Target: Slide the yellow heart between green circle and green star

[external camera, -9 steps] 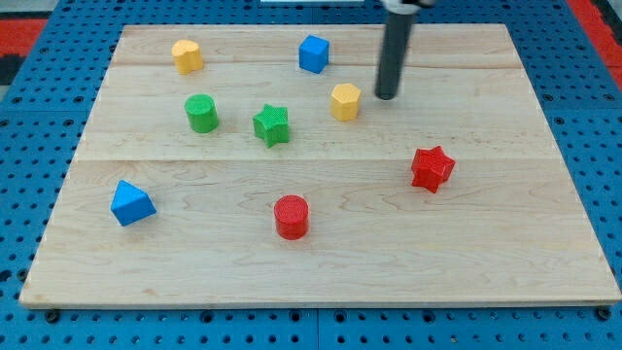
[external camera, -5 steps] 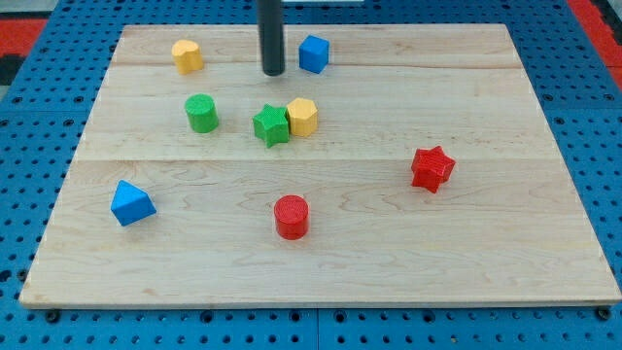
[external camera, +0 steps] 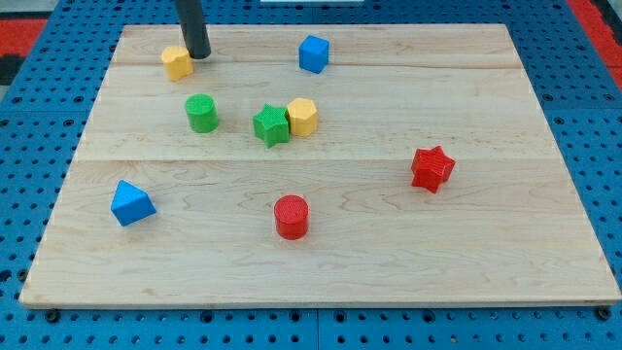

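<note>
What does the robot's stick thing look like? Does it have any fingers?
No fingers. It is a plain, straight, dark grey rod, round like a thick marker, with a blunt lower end, my tip. No cables, stickers or markings show on it. Its upper part runs out of the view's top.

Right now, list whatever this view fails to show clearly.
1. Camera view: my tip stands at the yellow heart's upper right edge; contact can't be confirmed.
2. The rod above is cut off by the view's top edge; the arm is out of frame.
3. The yellow block beside the green star: its exact shape is too small to tell.
</note>
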You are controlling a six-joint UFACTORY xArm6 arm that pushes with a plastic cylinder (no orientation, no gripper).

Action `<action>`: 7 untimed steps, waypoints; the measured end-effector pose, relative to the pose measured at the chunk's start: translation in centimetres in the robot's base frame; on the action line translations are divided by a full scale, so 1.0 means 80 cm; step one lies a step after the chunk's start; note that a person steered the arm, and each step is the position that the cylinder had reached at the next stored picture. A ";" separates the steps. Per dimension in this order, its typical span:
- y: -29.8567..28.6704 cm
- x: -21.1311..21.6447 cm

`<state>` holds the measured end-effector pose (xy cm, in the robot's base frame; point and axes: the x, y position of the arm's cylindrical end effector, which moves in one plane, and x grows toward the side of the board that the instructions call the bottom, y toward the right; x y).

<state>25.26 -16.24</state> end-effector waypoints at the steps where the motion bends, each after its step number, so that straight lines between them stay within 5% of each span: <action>1: -0.003 -0.003; 5: -0.006 -0.011; 7: -0.099 0.000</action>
<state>25.25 -24.20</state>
